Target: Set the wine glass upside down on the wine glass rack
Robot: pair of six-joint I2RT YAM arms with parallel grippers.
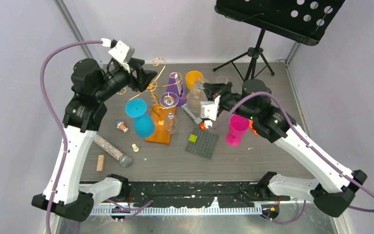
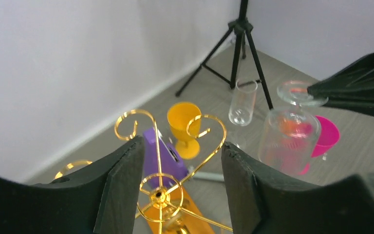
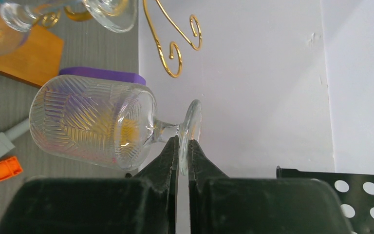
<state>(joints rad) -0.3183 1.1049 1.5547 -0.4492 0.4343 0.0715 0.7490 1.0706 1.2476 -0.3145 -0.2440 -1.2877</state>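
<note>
The wine glass rack [image 1: 157, 84] is gold wire with scroll arms on an orange base [image 1: 158, 132]. My left gripper [image 1: 145, 78] is open; in the left wrist view [image 2: 182, 161] its fingers [image 2: 121, 180] stand on either side of the rack's hub [image 2: 158, 195], with gaps showing. My right gripper [image 1: 213, 91] is shut on the foot [image 3: 191, 127] of a clear patterned wine glass [image 3: 92, 122]. It holds the glass upside down, to the right of the rack [image 1: 195, 100]. The glass also shows in the left wrist view [image 2: 285, 139].
One clear glass hangs by the rack. Nearby are a blue goblet [image 1: 137, 109], a purple block [image 1: 175, 85], a yellow cup [image 1: 193, 78], a pink cup [image 1: 236, 129] and a grey baseplate [image 1: 202, 145]. A black music stand [image 1: 277, 14] stands at back right.
</note>
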